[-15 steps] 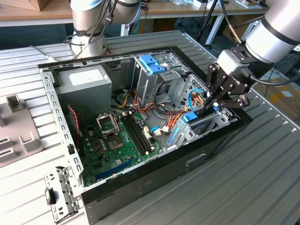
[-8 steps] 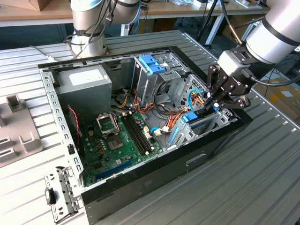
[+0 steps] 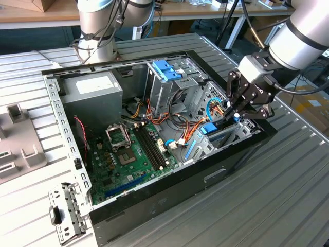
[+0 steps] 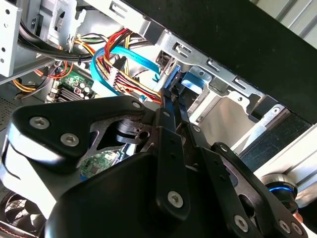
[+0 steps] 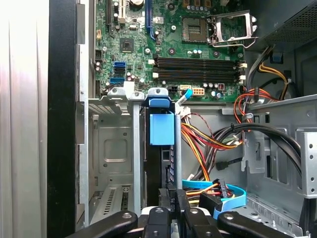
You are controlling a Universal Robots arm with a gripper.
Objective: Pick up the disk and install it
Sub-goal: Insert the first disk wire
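- In the exterior view, a grey moulded plastic fixture [image 3: 18,146] is seen at the exterior view's left, lying on the ribbed metal table [image 3: 288,195].
- An open computer case [image 3: 154,149], made of black and bare grey sheet metal, is laid on its side in the middle of the table.
- Inside the case, a grey box-shaped power supply [image 3: 92,95] is placed towards the exterior view's left, and a green motherboard [image 3: 131,157] with long black memory slots is fixed on the floor of the case.
- A tall metal drive cage [image 3: 172,85] with a blue plastic bracket [image 3: 167,70] on top stands further towards the exterior view's right, and bundles of red, yellow, orange and black cables [image 3: 154,110] are spread around it.
- The disk [image 3: 215,129] is found in a narrow metal bay at the end of the case on the exterior view's right. It stands on its edge, and its long axis runs along the bay, from the end wall towards the motherboard.
- In the first wrist view, the disk [image 5: 162,144] is seen as a thin dark slab between two grey metal rails, with its light-blue plastic tab turned towards the motherboard [image 5: 168,44].
- The black gripper [image 3: 237,114] is lowered over this bay. In both wrist views [image 5: 174,196] its narrow fingers [image 4: 171,99] are brought nearly together on the near end of the disk [image 4: 190,82], so the disk is held between them.
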